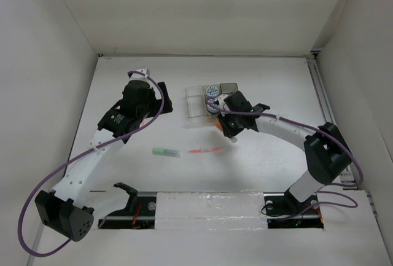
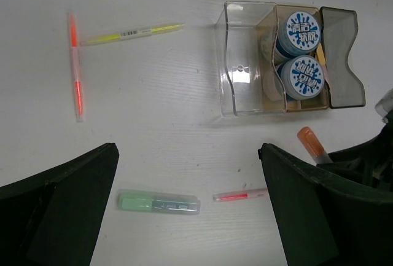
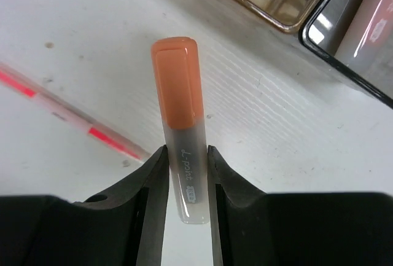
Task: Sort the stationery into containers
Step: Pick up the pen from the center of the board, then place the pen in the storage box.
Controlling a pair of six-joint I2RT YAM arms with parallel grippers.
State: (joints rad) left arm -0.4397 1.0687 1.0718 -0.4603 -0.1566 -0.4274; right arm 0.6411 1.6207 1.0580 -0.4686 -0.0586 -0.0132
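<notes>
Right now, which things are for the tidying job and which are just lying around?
For the job: orange marker in the right claw, green marker, red pen, orange pen, yellow-green pen, two rolls, three joined bins.
Not for the job: purple cables, white table.

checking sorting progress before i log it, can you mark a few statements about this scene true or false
1. The right gripper is shut on the orange marker. True.
2. The green marker is inside a bin. False: it lies on the table.
3. Both patterned rolls lie loose on the table. False: they sit in the amber bin.
4. The left gripper is open and holds nothing. True.
5. The orange pen and the yellow-green pen lie on the table, outside the bins. True.
</notes>
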